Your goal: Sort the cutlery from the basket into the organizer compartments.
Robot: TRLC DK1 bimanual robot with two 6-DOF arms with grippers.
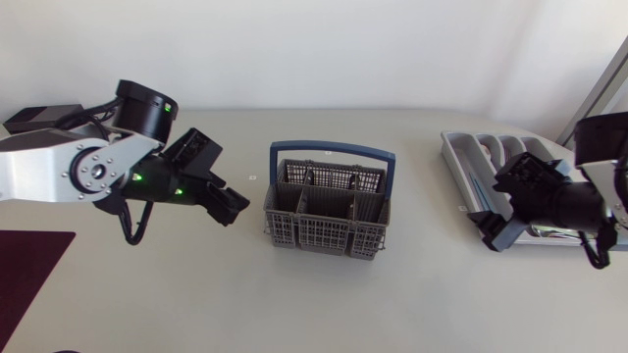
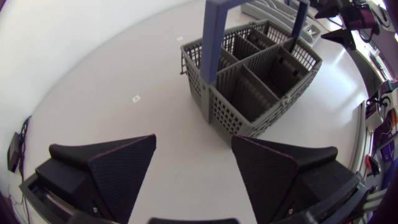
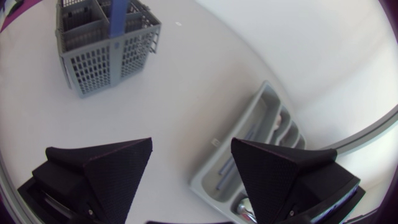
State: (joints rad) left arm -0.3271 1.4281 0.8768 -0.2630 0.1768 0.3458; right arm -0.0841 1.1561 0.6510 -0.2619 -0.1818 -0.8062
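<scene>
The grey plastic cutlery basket (image 1: pixel 329 211) with a blue handle (image 1: pixel 334 151) stands at the table's middle; I see no cutlery in its compartments. My left gripper (image 1: pixel 232 204) hovers just left of it, open and holding nothing. In the left wrist view the basket (image 2: pixel 255 87) lies ahead of the gripper (image 2: pixel 194 163). The grey organizer (image 1: pixel 459 157) sits at the far right. My right gripper (image 1: pixel 512 196) hangs over its near end, open and holding nothing. In the right wrist view the organizer (image 3: pixel 249 134) runs under the gripper (image 3: pixel 191 169), with a bit of silver cutlery (image 3: pixel 246 209) in it. The basket (image 3: pixel 102 53) is far ahead.
A dark maroon mat (image 1: pixel 29 270) lies at the front left corner. A black box (image 1: pixel 39 118) sits at the back left behind my left arm. Small white markers (image 1: pixel 252 177) dot the tabletop near the basket.
</scene>
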